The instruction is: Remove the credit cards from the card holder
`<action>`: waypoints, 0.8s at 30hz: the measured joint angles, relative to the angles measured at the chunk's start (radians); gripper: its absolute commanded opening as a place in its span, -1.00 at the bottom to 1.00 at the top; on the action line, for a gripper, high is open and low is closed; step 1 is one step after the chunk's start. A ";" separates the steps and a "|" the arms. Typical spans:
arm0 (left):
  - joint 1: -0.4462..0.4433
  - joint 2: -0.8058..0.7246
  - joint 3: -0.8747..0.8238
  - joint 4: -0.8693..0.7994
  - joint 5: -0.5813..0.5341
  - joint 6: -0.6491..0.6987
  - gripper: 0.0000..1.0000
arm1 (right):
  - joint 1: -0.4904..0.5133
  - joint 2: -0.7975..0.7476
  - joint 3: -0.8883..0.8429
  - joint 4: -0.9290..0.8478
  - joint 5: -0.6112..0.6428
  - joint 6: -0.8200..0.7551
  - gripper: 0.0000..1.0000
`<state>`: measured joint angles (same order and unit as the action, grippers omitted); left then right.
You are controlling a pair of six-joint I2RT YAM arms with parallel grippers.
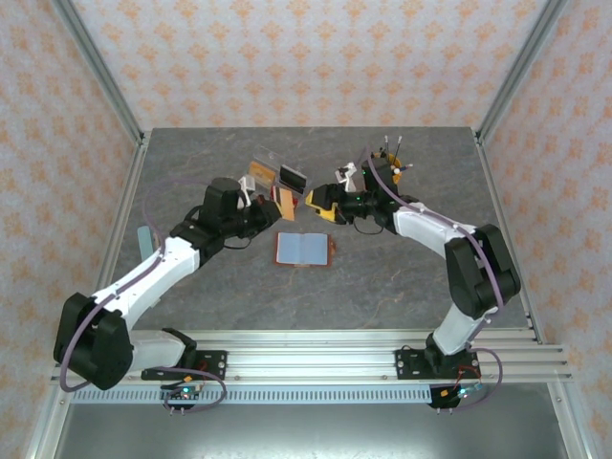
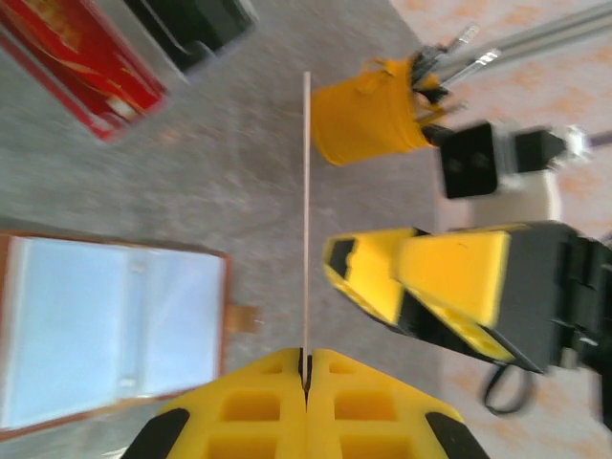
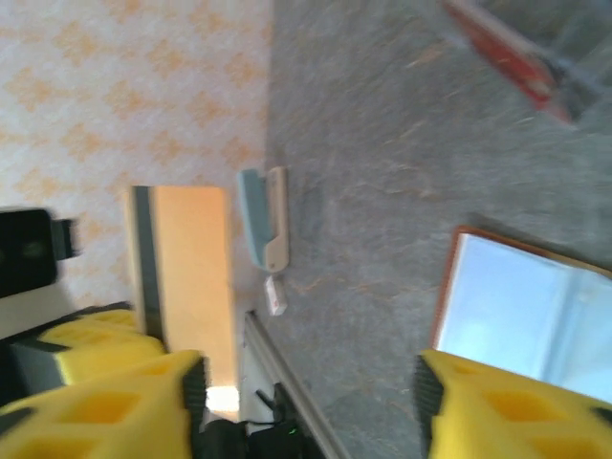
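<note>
The card holder [image 1: 304, 250] lies open on the table, brown-edged with pale blue pockets, and it also appears in the left wrist view [image 2: 105, 325] and the right wrist view [image 3: 526, 316]. My left gripper [image 2: 308, 368] is shut on a thin credit card [image 2: 306, 210], seen edge-on and held above the table behind the card holder. From the right wrist the same card [image 3: 191, 277] looks orange and stands beside my right gripper's left finger. My right gripper [image 3: 311, 392] is open with its jaws wide apart, close to the right of the card [image 1: 287, 204].
A clear stand [image 1: 277, 174] holding red and black cards is at the back. A yellow cup [image 2: 368, 120] of pens stands behind the right gripper. A small blue-and-white object [image 1: 143, 237] lies at the table's left edge.
</note>
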<state>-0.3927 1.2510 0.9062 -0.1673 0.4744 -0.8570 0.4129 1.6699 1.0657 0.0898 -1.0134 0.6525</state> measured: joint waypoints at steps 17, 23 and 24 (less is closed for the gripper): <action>-0.080 0.459 0.636 -0.602 -0.681 0.070 -1.00 | -0.006 -0.199 0.000 -0.376 0.490 -0.318 1.00; -0.084 0.739 0.926 -0.703 -0.827 -0.016 -1.00 | -0.006 -0.200 -0.006 -0.398 0.548 -0.346 0.99; -0.084 0.772 0.963 -0.715 -0.843 -0.031 -1.00 | -0.006 -0.200 -0.009 -0.399 0.551 -0.348 0.99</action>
<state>-0.4763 2.0228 1.8694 -0.8818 -0.3687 -0.8879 0.4068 1.4704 1.0569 -0.3088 -0.4622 0.3042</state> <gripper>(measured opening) 0.064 0.997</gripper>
